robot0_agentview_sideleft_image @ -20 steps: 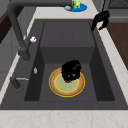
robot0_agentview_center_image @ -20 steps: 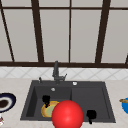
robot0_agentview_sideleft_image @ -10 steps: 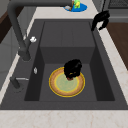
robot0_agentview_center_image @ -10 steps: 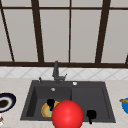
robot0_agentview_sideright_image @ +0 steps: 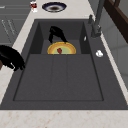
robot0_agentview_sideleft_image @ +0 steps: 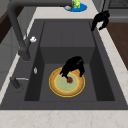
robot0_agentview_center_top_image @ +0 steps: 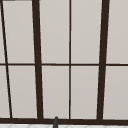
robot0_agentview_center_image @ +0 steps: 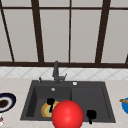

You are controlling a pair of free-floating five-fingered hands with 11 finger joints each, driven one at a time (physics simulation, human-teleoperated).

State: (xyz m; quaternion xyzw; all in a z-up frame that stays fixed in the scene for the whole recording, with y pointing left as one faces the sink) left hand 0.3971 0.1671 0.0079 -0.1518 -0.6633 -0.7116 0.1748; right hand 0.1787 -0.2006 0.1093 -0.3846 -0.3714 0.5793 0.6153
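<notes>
Left hand (robot0_agentview_sideleft_image: pixel 73 65) curled over yellow plate (robot0_agentview_sideleft_image: pixel 56 87) (red ball (robot0_agentview_center_image: pixel 67 115) blocking front), fingers open above small red thing (robot0_agentview_sideleft_image: pixel 69 80).

Two black hands, human-like in shape, with no arms and no body behind them. Left hand (robot0_agentview_center_image: pixel 50 102) and right hand (robot0_agentview_center_image: pixel 91 114): plain matte black all over, rounded palms, slim tapering fingers. No markings, cables, screws or sleeves to be made out.

Round yellow-rimmed plate (robot0_agentview_sideleft_image: pixel 66 83) with greenish centre, flat on the floor of the sink's deep basin; small red berry-like piece (robot0_agentview_sideleft_image: pixel 69 80) resting on it.
</notes>
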